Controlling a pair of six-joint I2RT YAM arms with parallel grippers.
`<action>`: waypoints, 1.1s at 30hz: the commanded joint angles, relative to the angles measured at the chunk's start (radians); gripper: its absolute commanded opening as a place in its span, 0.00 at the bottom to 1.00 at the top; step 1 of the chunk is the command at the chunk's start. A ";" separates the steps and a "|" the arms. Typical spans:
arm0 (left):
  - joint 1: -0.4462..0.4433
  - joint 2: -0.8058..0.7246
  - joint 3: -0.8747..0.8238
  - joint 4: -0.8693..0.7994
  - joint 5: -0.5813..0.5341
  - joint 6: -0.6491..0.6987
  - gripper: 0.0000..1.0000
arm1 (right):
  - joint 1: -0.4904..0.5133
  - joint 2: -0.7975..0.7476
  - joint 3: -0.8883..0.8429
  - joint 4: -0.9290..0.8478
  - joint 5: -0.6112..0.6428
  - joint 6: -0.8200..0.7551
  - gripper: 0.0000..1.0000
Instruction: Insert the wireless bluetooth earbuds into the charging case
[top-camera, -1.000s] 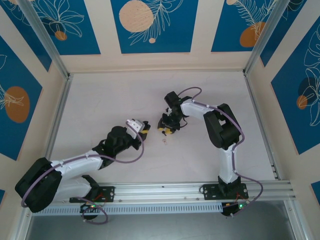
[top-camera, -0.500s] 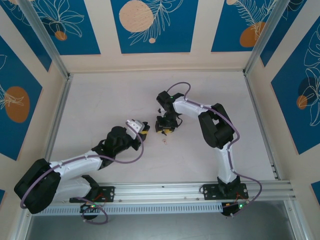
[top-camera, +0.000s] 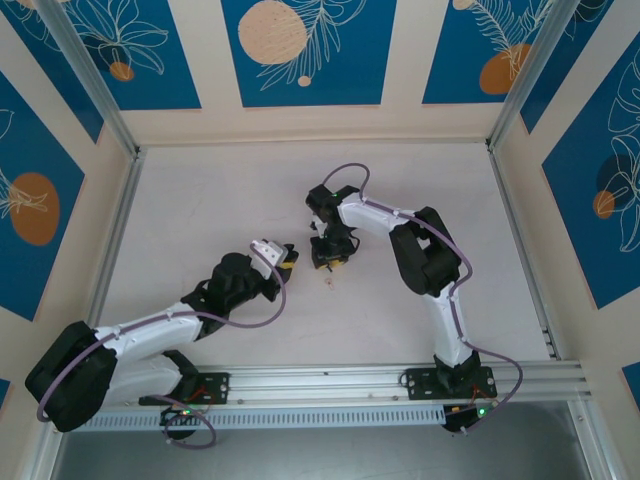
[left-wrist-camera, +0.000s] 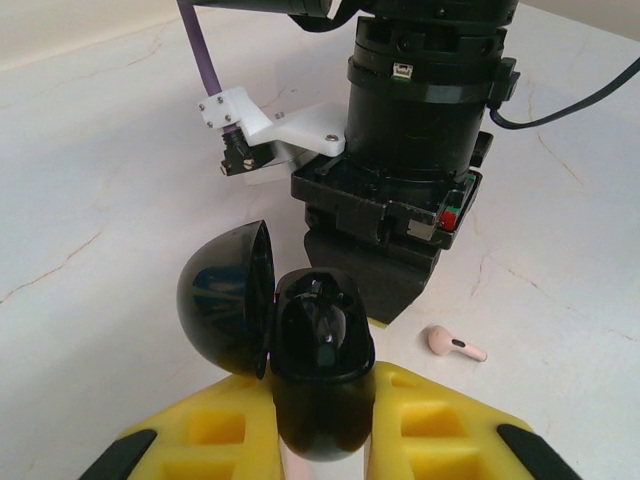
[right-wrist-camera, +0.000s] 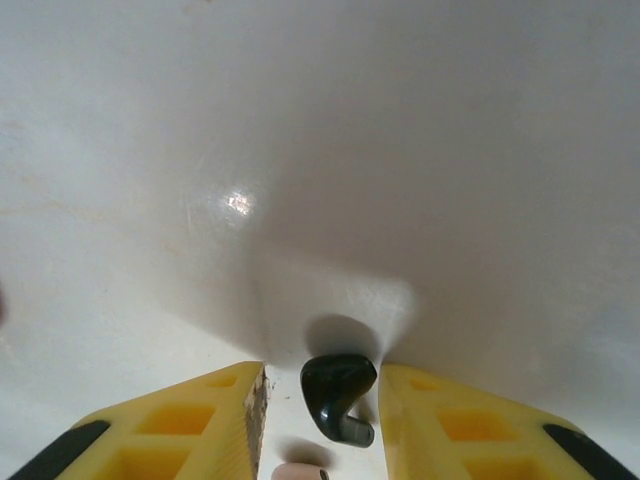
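- left claw (left-wrist-camera: 320, 392) is pinching the open charging case (left-wrist-camera: 318, 345).
- right claw (right-wrist-camera: 322, 378) is hanging slightly spread — black earbud (right-wrist-camera: 338, 388) between its fingers, pink earbud (left-wrist-camera: 456, 344) lying nearby.

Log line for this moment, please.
left gripper: shut on charging case, lid open | right gripper: jaws open astride black earbud | pink earbud-shaped piece: loose on table

Pink piece (left-wrist-camera: 455, 344) on white table (left-wrist-camera: 90, 200)
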 joint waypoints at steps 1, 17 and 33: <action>0.012 -0.020 -0.006 -0.008 -0.012 0.021 0.19 | 0.007 0.047 0.024 -0.020 0.033 -0.028 0.32; 0.009 0.077 -0.038 0.086 0.050 0.024 0.18 | -0.016 -0.120 -0.113 0.172 0.021 0.037 0.20; -0.028 0.325 0.012 0.430 0.153 -0.053 0.18 | -0.054 -0.620 -0.497 0.617 -0.099 0.156 0.19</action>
